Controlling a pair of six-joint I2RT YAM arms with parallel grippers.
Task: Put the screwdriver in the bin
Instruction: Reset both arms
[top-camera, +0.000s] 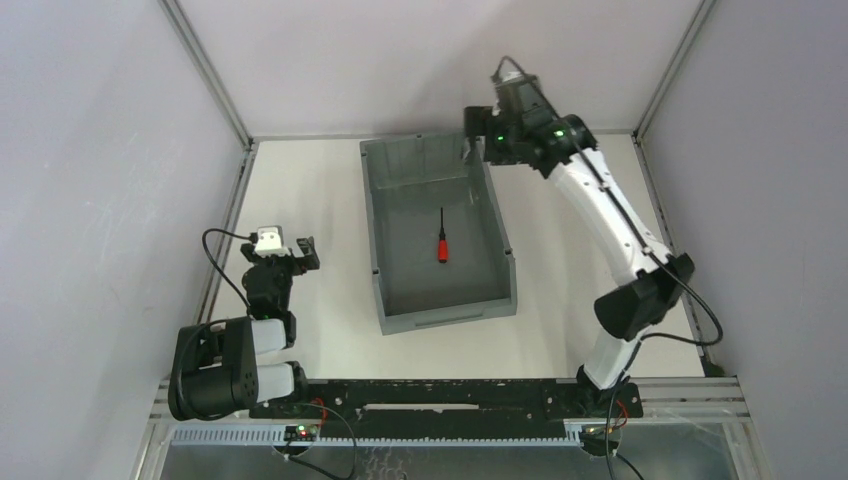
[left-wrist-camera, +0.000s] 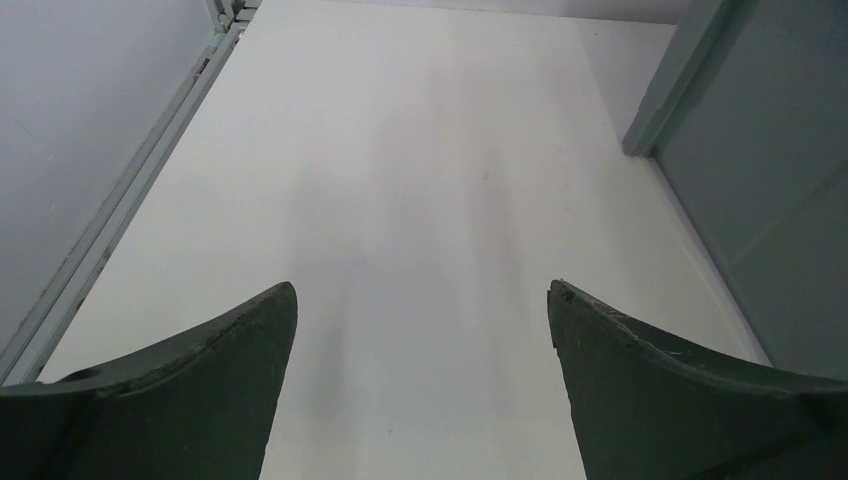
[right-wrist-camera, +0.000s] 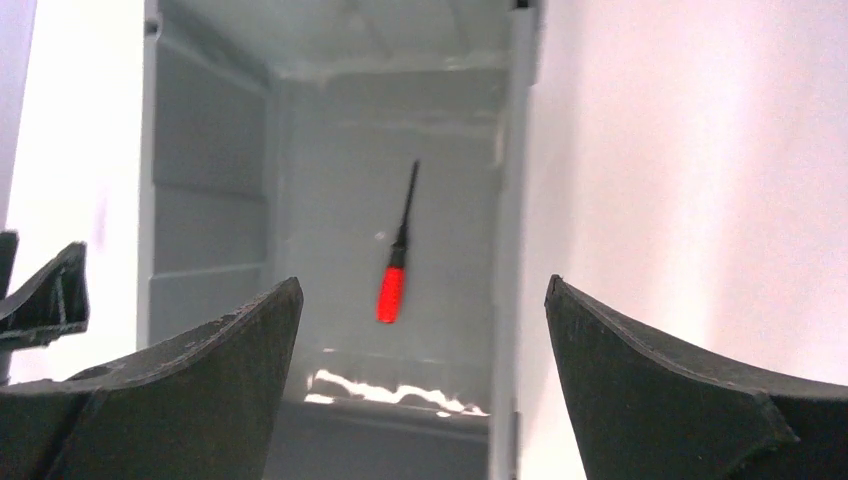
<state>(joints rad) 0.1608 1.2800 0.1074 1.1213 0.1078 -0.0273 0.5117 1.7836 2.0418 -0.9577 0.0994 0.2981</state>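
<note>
Hands are counted at two. The right hand (right-wrist-camera: 420, 290) is seen with its fingers (right-wrist-camera: 660, 380) spread wide apart, and nothing is held between them. The left hand (left-wrist-camera: 422, 295) is likewise parted and empty.

The right hand (top-camera: 468, 140) is positioned at the far right corner of the bin (top-camera: 372, 225). Its arm is extended from the near right base, bent at a low elbow and stretched along the bin's right side. The left hand (top-camera: 307, 252) is held over bare tabletop (top-camera: 300, 190) to the left of the bin, with its arm folded back close to its base.

One screwdriver (top-camera: 441, 240) and one bin are counted. The screwdriver (right-wrist-camera: 395, 260) is found lying flat on the bin floor, near the middle and apart from all walls. Its red handle is turned toward the near lip and its black shaft toward the far wall. In the left wrist view, the bin's outer wall (left-wrist-camera: 760, 180) is seen at the right edge.
</note>
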